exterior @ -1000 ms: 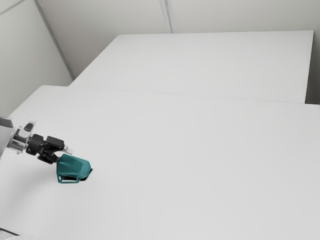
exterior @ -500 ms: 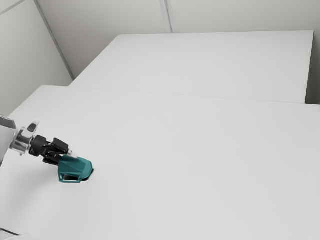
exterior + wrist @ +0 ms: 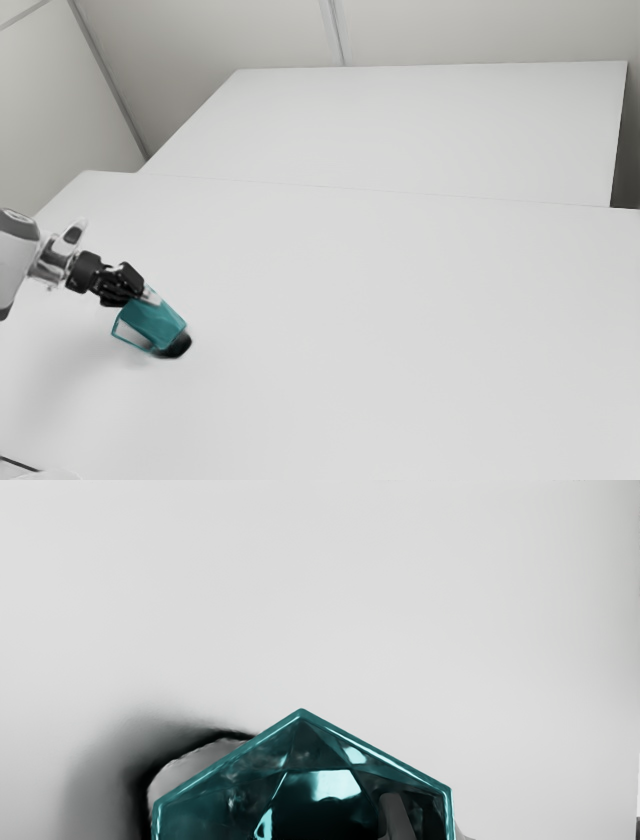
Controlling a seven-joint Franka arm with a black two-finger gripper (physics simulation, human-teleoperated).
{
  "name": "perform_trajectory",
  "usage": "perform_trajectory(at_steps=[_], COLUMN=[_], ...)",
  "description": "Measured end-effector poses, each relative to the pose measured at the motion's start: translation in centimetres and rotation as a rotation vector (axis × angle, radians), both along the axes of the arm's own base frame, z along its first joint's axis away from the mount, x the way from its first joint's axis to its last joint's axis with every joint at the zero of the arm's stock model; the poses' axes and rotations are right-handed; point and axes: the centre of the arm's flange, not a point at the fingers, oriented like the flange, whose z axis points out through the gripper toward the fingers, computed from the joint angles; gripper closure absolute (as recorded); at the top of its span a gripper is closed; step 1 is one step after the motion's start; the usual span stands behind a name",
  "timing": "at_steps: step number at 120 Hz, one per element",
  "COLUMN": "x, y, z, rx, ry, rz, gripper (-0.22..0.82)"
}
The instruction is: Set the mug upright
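Observation:
In the exterior view my gripper is at the raised end of the teal faceted mug, near the exterior view's left. The mug leans, its open mouth toward my hand, its lower end close to the table above a dark shadow. Its loop handle points toward the exterior view's left. In the wrist view the angular rim of the mug faces the camera. One finger of my gripper reaches inside the mug and a bit of the other shows outside, with the mug's wall held between them.
The white tabletop stretches away toward the exterior view's right. Beyond it stands a second white surface, with pale walls behind. A dark cable lies at the near left corner of the exterior view.
My hand has risen and shifted slightly toward the exterior view's right. The mug has tipped up with it from lying on its side to a steeper lean.

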Motion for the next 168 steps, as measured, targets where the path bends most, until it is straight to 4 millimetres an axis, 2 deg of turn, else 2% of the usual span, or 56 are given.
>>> perform_trajectory(at_steps=[36, 66, 110, 134, 168], x=[4.3, 7.3, 10.1, 11.2, 12.0], y=[-2.2, -4.9, -10.3, -13.1, -16.1], z=[4.6, 8.1, 11.0, 12.0, 10.8], rx=[0.092, 0.24, 0.434, 0.525, 0.623], ry=[-0.031, 0.034, 0.177, 0.248, 0.351], rz=[-0.104, -0.231, -0.318, -0.316, -0.273], gripper=[0.77, 0.78, 0.79, 0.79, 0.79])
